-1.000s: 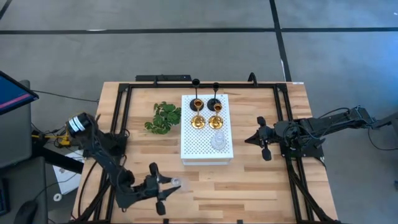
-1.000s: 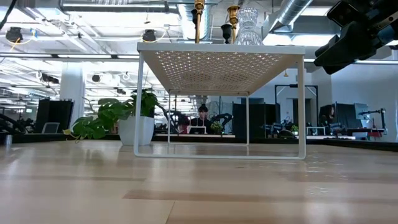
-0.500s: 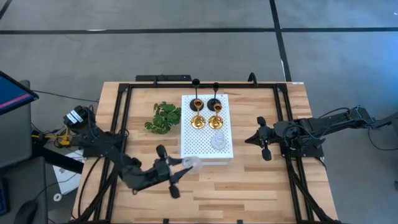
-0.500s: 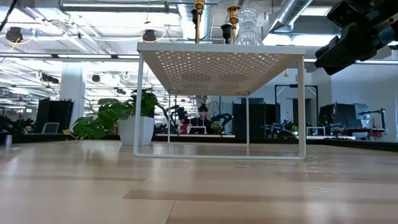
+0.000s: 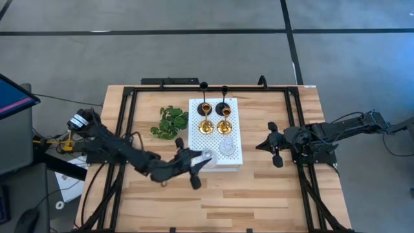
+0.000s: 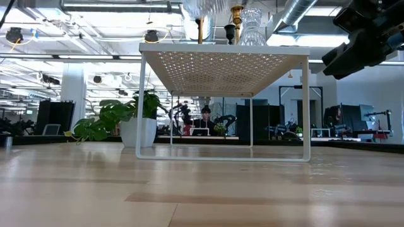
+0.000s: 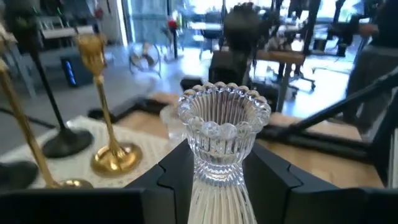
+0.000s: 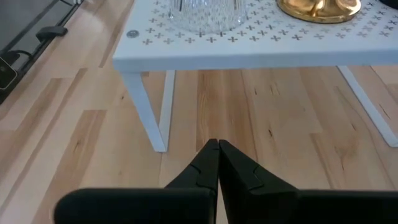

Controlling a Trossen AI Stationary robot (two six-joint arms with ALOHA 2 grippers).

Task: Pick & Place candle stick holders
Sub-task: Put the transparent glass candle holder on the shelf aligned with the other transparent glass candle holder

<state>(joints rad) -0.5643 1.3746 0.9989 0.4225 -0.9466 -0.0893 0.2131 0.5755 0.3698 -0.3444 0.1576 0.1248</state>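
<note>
My left gripper point(image 5: 200, 160) is shut on a clear glass candle stick holder point(image 7: 224, 134) over the near left corner of the white perforated board point(image 5: 202, 147). On the board stand two black holders point(image 5: 203, 107), two gold holders point(image 5: 205, 126) and a second clear glass holder point(image 5: 226, 146), each on its round base. My right gripper point(image 5: 275, 149) is shut and empty, to the right of the board above the table. In the right wrist view point(image 8: 217, 155) it points at the board's edge. My left gripper pinches the glass holder's ribbed stem point(image 7: 219, 186) between its two fingers point(image 7: 177, 177), just below the beaded cup. The fingers come about level from the table's near left. The holder stands upright, lifted clear, and it also shows above the board in the low view point(image 6: 205, 7).
A green leafy plant in a white pot stands left of the board. The board stands on thin white legs point(image 6: 140, 107) with open room under it. Black frame rails point(image 5: 126, 129) run along the table's left, right and far sides. Bare wood lies near the front edge.
My left gripper has gone from near the table's near edge toward the far right, up to the board's near left corner, carrying the glass holder upright. The holder now shows above the board in the low view. My right gripper has kept still.
</note>
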